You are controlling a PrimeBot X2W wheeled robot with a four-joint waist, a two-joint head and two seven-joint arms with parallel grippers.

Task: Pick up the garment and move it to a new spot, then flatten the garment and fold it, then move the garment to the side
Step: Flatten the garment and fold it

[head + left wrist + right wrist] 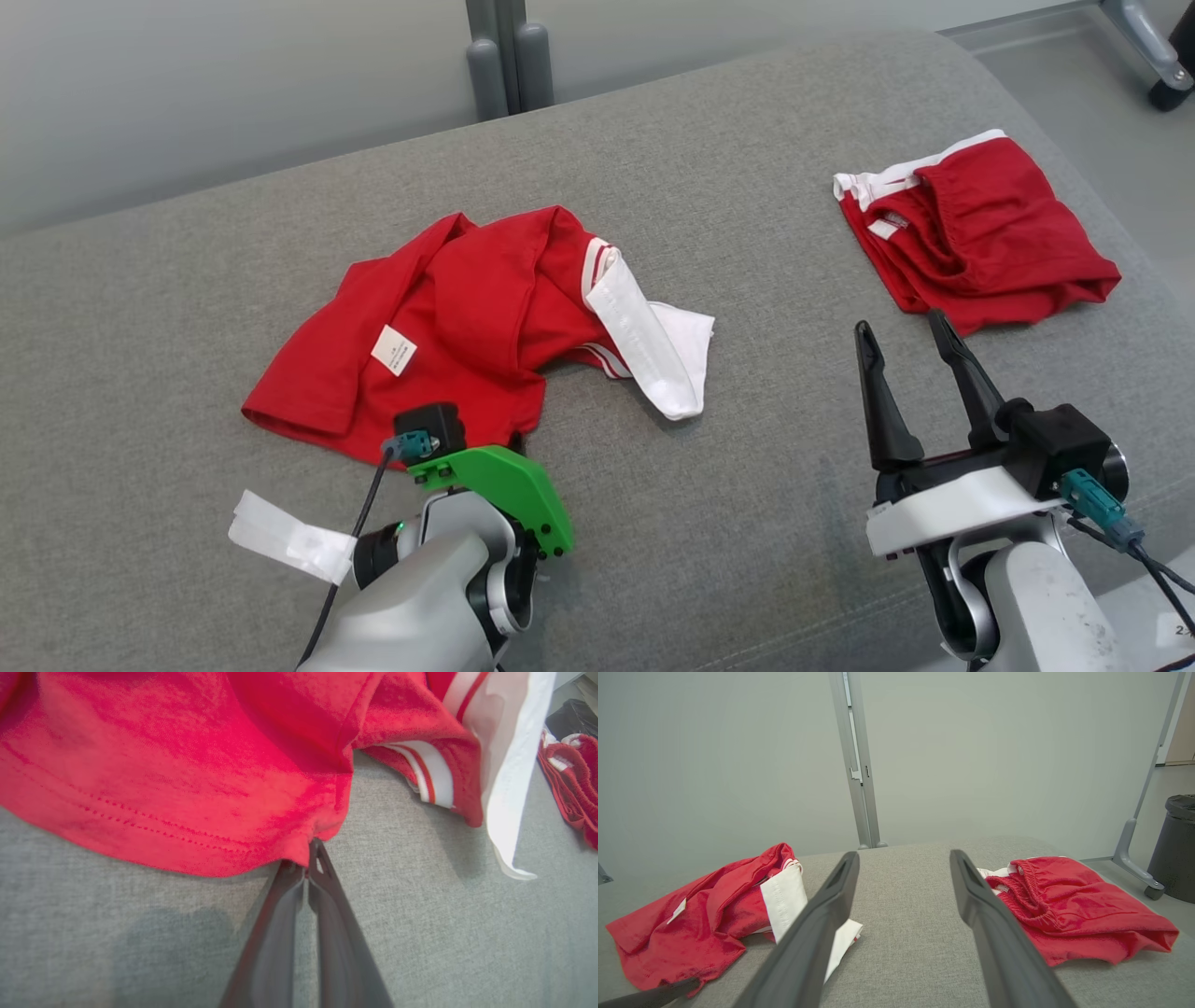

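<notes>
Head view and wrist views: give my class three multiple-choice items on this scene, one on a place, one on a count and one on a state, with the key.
1. On which side of the shirt do the shorts lie?
A. on top of it
B. the robot's left
C. the robot's right

2. How many red garments lie on the grey couch?
A. two
B. three
C. four

3. The left gripper is:
A. wide open
B. shut on the shirt's hem
C. shut on the shorts

Key:
1 C, the shorts lie just beyond the right gripper.
2 A, only the shirt and the shorts are there.
3 B, its fingers meet on the hem.
</notes>
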